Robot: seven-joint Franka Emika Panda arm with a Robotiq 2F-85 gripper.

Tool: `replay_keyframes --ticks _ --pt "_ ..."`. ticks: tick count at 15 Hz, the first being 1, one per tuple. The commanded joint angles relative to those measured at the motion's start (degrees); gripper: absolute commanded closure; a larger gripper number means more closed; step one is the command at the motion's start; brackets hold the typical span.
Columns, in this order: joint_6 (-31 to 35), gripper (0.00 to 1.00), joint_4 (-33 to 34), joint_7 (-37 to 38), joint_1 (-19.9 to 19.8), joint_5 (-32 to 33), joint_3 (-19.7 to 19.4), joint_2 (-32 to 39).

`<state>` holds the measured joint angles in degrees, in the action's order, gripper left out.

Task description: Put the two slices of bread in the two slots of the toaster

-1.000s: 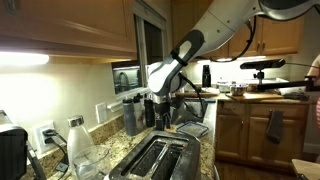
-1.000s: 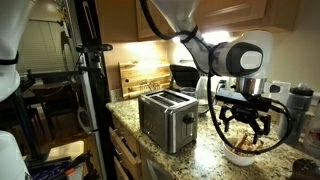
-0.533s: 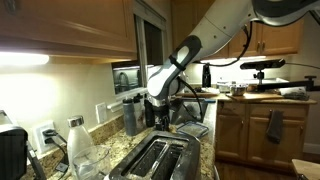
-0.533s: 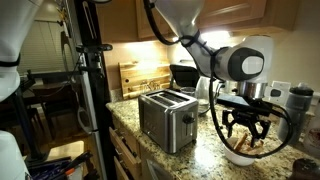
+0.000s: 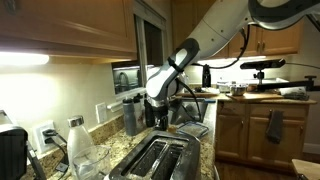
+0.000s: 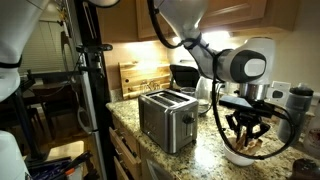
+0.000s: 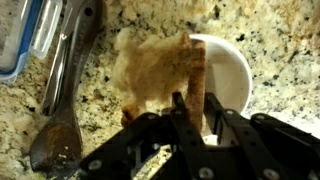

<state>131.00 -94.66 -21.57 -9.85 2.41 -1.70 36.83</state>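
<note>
Two tan slices of bread sit in a white bowl (image 7: 232, 70) on the granite counter. One slice (image 7: 150, 72) leans broad side up. The other slice (image 7: 197, 62) stands on edge, and my gripper (image 7: 197, 100) reaches down into the bowl with a finger pressed on each side of it. In both exterior views the gripper (image 6: 246, 135) (image 5: 160, 118) hangs low over the bowl (image 6: 240, 157), beside the shiny silver toaster (image 6: 166, 118) (image 5: 155, 160). The toaster's two slots (image 6: 172, 97) (image 5: 152, 154) show dark, with no bread in them.
A dark spoon (image 7: 60, 90) and a blue-rimmed container (image 7: 20, 40) lie on the counter beside the bowl. A black appliance (image 6: 185, 75) and a wooden board (image 6: 135, 75) stand behind the toaster. A glass bottle (image 5: 80, 145) and a canister (image 5: 131, 115) stand near the wall.
The jaws have drawn together from wide open onto the upright slice. The arm has barely moved over the bowl.
</note>
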Motion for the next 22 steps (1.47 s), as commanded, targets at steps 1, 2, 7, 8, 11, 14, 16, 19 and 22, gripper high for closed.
replay_keyframes --ticks 1,2,7,8,11,14,16,19,22 --pt "-0.1 0.93 1.1 0.9 -0.4 -0.1 0.3 0.4" --pt "-0.1 0.95 1.2 1.4 -0.3 0.0 0.1 0.3" --pt "0.0 0.90 1.6 2.1 -0.1 0.1 0.0 0.0" --pt "0.1 0.90 1.7 2.3 -0.1 0.0 0.0 0.0" --pt "0.1 0.90 1.8 2.6 -0.1 -0.1 0.1 0.1" --pt "0.1 0.90 1.8 2.7 -0.1 -0.2 0.3 0.0" --pt "0.0 0.90 1.8 2.7 0.0 -0.4 0.5 -0.2" --pt "0.2 0.90 1.9 2.5 0.2 -0.7 1.2 -1.0" --pt "0.4 0.90 2.2 2.4 0.3 -0.8 1.7 -1.4"
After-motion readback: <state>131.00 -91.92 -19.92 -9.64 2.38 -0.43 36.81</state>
